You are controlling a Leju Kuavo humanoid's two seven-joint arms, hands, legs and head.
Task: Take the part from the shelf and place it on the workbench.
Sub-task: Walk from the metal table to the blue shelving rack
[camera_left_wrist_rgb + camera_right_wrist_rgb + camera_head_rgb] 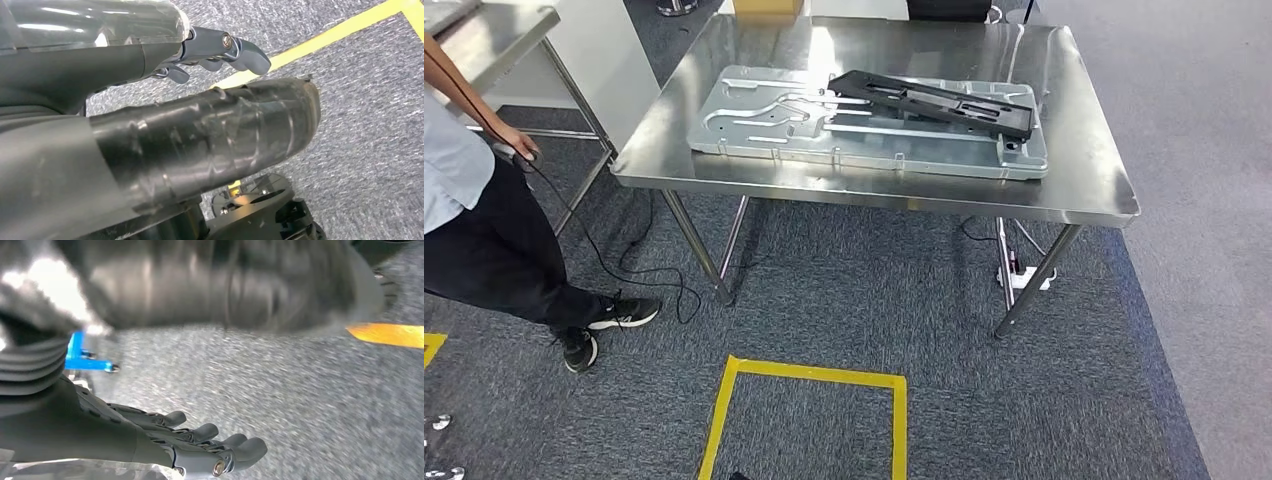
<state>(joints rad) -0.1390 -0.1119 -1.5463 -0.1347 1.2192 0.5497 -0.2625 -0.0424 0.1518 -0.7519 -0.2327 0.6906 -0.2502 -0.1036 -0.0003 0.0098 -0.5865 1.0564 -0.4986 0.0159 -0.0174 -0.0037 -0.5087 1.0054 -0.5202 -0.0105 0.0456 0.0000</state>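
A long black part (934, 102) lies slantwise on a silver stamped metal panel (764, 120), which rests flat on a steel table (1084, 190) ahead of me in the head view. My left hand (165, 115) hangs over grey carpet in the left wrist view, its tape-wrapped thumb and dark fingers (235, 50) stretched out with nothing between them. My right hand (150, 435) also hangs above the carpet in the right wrist view, fingers (220, 442) extended and apart, holding nothing.
A person (484, 230) stands at the left, holding a black cable (614, 265) that trails over the floor. A yellow taped square (804, 375) marks the carpet before the table. A second steel table (494, 35) stands back left. A power strip (1024, 278) lies under the table.
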